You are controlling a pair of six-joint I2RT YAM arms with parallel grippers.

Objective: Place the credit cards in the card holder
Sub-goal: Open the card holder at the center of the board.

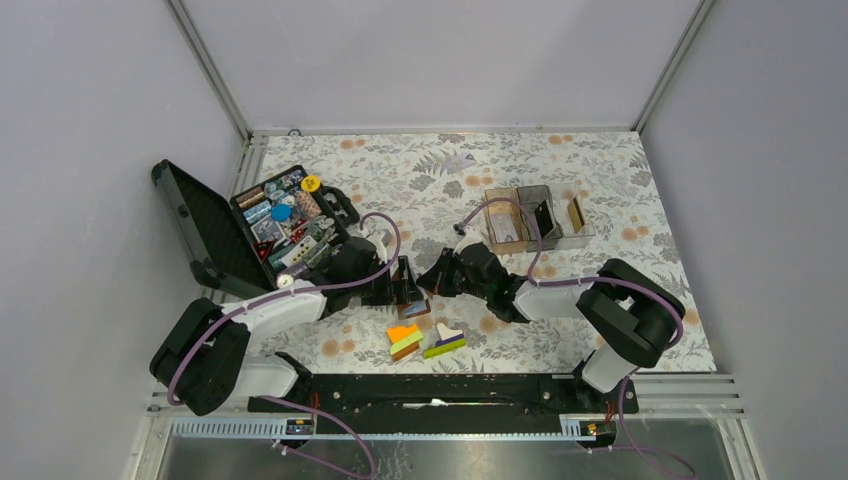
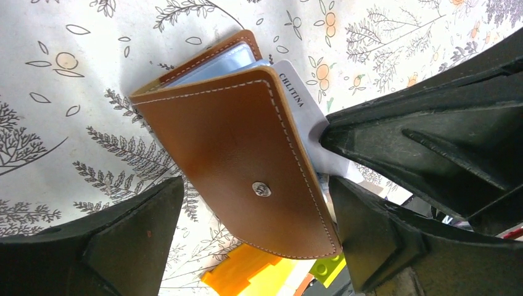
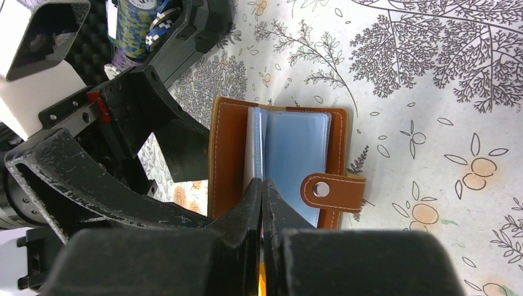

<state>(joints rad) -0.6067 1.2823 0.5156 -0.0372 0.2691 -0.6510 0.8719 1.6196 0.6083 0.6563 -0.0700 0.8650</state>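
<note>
- The brown leather card holder (image 2: 228, 148) stands partly open on the floral counter (image 2: 74, 74), in the middle between the two arms, near an orange block (image 2: 237, 271).
- The left gripper (image 1: 397, 283) is spread wide, one finger on each side of the holder.
- The right gripper (image 3: 262, 185) is pinched shut on a white card (image 2: 302, 117) that sticks out from the holder's clear sleeves.
- The snap tab (image 3: 332, 191) hangs unfastened.
</note>
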